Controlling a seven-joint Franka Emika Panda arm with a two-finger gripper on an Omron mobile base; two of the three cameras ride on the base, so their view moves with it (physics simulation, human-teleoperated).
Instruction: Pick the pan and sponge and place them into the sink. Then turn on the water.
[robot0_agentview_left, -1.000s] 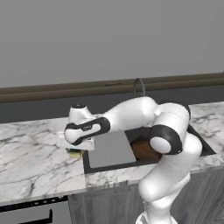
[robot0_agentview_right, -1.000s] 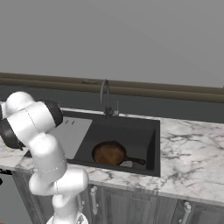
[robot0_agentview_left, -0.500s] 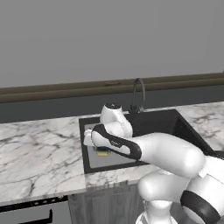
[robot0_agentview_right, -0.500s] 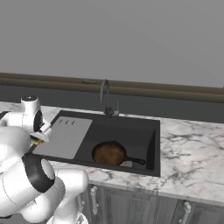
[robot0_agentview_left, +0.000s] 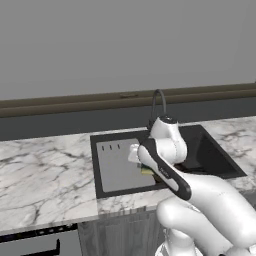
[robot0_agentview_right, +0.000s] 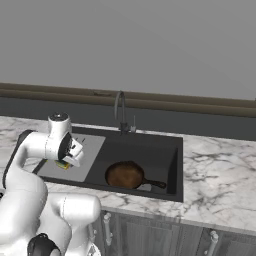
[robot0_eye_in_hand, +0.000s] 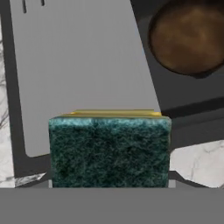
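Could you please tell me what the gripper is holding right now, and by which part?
The small rectangular green-topped, yellow-based sponge; its gripped part is hidden, so that cannot be told.

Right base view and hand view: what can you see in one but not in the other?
The right base view alone shows the gooseneck faucet, the pan's handle and the wall behind the counter. The hand view alone shows the sponge up close: its fuzzy dark green face with a yellow edge, held in the gripper above the grey drainboard. Both show the brown pan lying in the sink basin, the drainboard, the sponge and the marble counter.
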